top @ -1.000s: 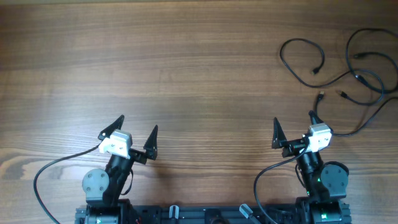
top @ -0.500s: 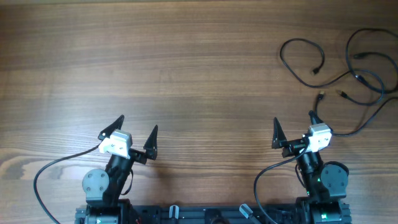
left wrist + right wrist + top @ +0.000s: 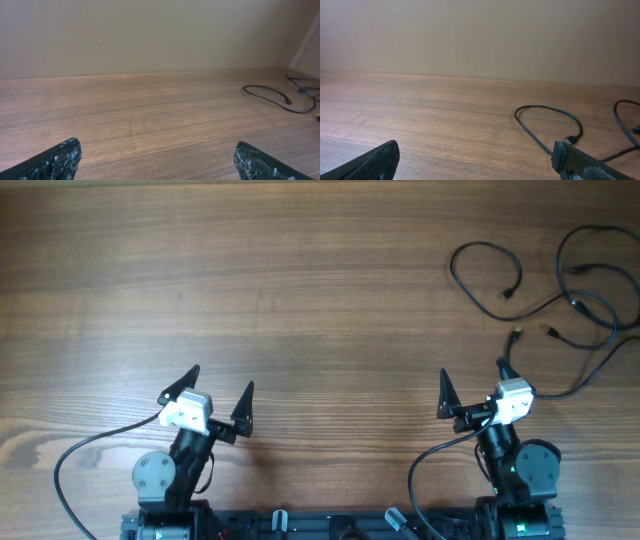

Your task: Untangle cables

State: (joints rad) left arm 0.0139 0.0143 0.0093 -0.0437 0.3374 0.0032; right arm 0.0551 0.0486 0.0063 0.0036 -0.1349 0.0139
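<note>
Thin black cables (image 3: 560, 290) lie in loose, overlapping loops on the wooden table (image 3: 300, 290) at the far right. One loop (image 3: 555, 125) shows ahead of my right gripper (image 3: 472, 377), and a curved cord (image 3: 275, 95) sits far right in the left wrist view. My right gripper stands open near the front edge, a short way in front of the cables, nothing between its fingers. My left gripper (image 3: 220, 378) is open at the front left, far from the cables, holding nothing. In the wrist views the left gripper (image 3: 157, 159) and right gripper (image 3: 476, 159) show only dark fingertips.
A plain beige wall (image 3: 470, 35) rises behind the table's far edge. Thicker black arm cables (image 3: 70, 470) curl beside the arm bases at the front. The cable loops reach the table's right edge (image 3: 636, 300).
</note>
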